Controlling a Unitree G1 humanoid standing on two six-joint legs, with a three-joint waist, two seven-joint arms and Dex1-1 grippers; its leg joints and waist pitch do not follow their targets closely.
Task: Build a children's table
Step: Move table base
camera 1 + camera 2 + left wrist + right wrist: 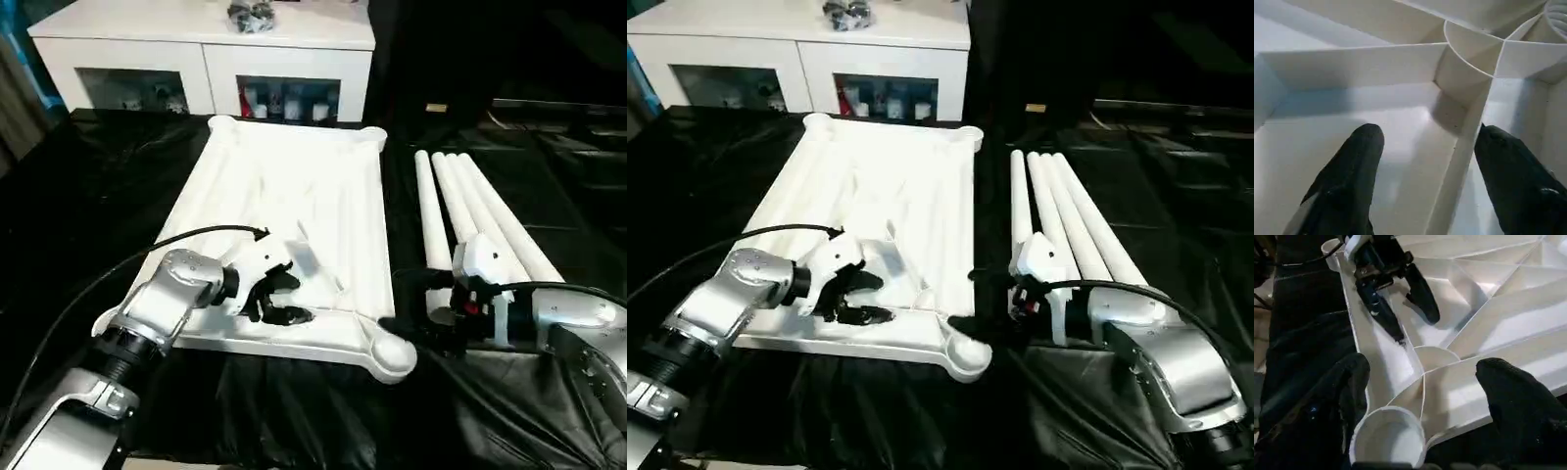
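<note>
Black sheeting covers our work surface, where the tabletop (294, 186) lies ribs-up at centre frame so its sockets face us. Four legs (470, 211) wait right of it. Our left gripper (274, 299) straddles a rib, open; our right gripper (972, 299) gapes empty by the near corner socket (1388, 435).

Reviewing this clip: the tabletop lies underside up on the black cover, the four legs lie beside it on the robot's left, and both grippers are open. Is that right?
Not quite. The four legs lie on the robot's right of the tabletop, as the left eye view shows. The rest holds: the ribbed underside faces up, and the left gripper and right gripper are open.
</note>
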